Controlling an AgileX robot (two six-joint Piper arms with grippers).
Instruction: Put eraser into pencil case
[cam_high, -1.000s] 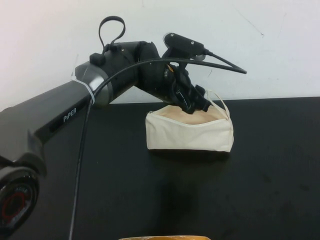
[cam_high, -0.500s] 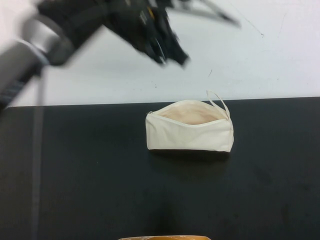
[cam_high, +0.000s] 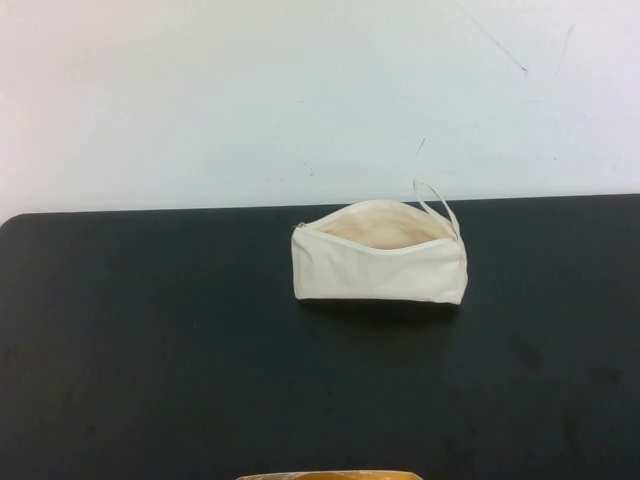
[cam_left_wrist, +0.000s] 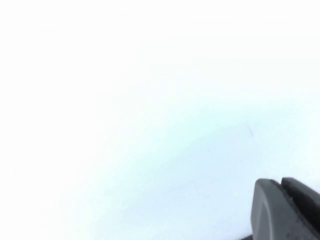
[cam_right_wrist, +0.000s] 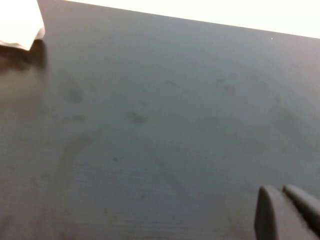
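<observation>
1. The pencil case stands upright near the back edge of the black surface, its long axis running left to right in the high view, its zip mouth open upward and showing pale lining; the loop strap rises at its right end.
2. The eraser cannot be seen on the surface or through the pouch mouth — it may lie inside, but no view shows it.
3. Neither arm appears in the high view. The left gripper shows only against the white wall, so it seems raised and turned away from the pouch; its fingers lie close together, holding nothing visible.
4. The right gripper hovers low over bare surface, its fingers nearly touching and empty — a corner of the pouch sits at the far edge of its view, well apart.
5. No brand, label or writing can be read.
</observation>
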